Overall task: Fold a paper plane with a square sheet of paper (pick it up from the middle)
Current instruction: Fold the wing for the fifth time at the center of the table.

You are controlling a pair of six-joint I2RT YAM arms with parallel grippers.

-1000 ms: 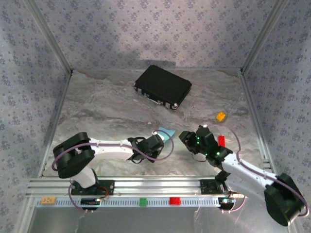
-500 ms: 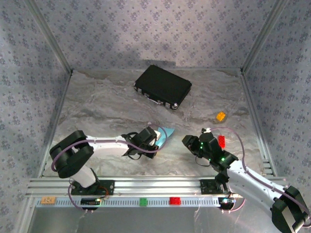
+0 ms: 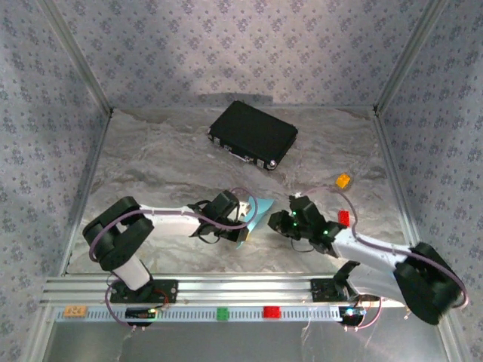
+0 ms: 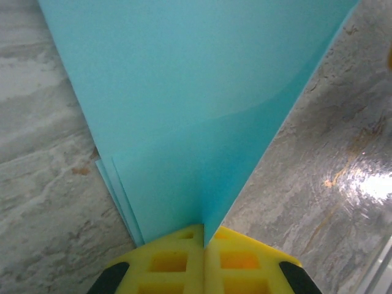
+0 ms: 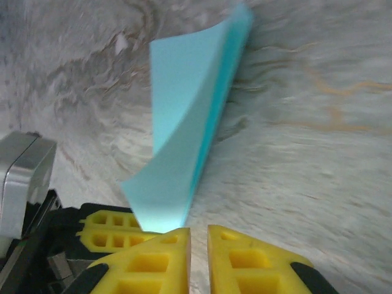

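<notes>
Since a second ago the right arm has sunk lower and reached in to the left, bringing the right jaws up close to the light blue sheet of paper, and those jaws have narrowed; the left arm has shifted its jaws and the sheet a little to the left. Nearest of all, well behind both sets of jaws, a green block and a red block sit on the strip in front of the arm bases. The left jaws are pressed together and clamped on the folded sheet, whose layers run out from between the yellow fingers and fan wide over the counter. The right jaws stand nearly together, with a thin slit left between the yellow fingers and only counter seen through it. The sheet rises just ahead of them and slightly to their left, its lower corner meeting the tip of the left finger, and whether it touches I cannot tell. A small red brick lies near the right jaws, on their right. An orange block lies farther beyond on the same side. A black case rests well beyond both sets of jaws, roughly in line with the space between them.
</notes>
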